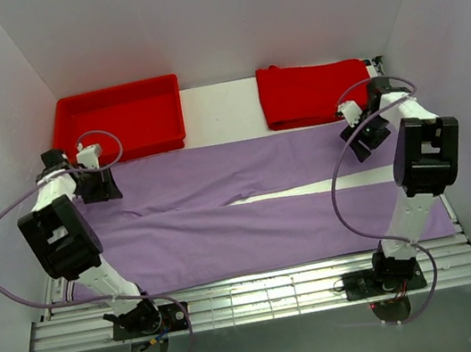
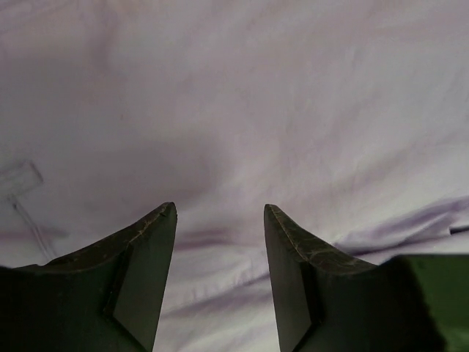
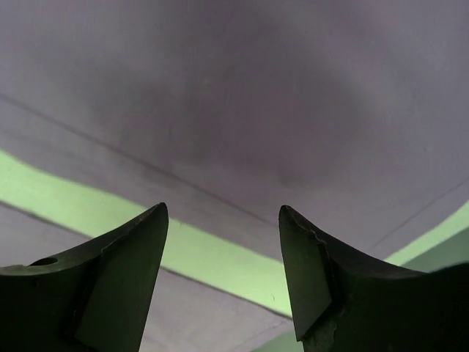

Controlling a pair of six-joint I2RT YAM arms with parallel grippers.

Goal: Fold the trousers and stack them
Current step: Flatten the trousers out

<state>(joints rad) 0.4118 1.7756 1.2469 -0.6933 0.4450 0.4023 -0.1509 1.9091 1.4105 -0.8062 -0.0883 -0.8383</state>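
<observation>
Both pairs of fingers stand parted, released, with nothing between them. The left gripper [image 2: 220, 209] hangs close over the trousers [image 1: 227, 232] near their far left corner. The right gripper [image 3: 223, 207] hovers low over their far right part, by the gap between the legs. The trousers lie spread flat across the table [image 1: 220, 111]. Beyond the trousers sit a red tray [image 1: 113, 90] to the left and a folded red cloth [image 1: 312, 91] to the right. Both arms reach forward, elbows raised, wrists tipped down.
</observation>
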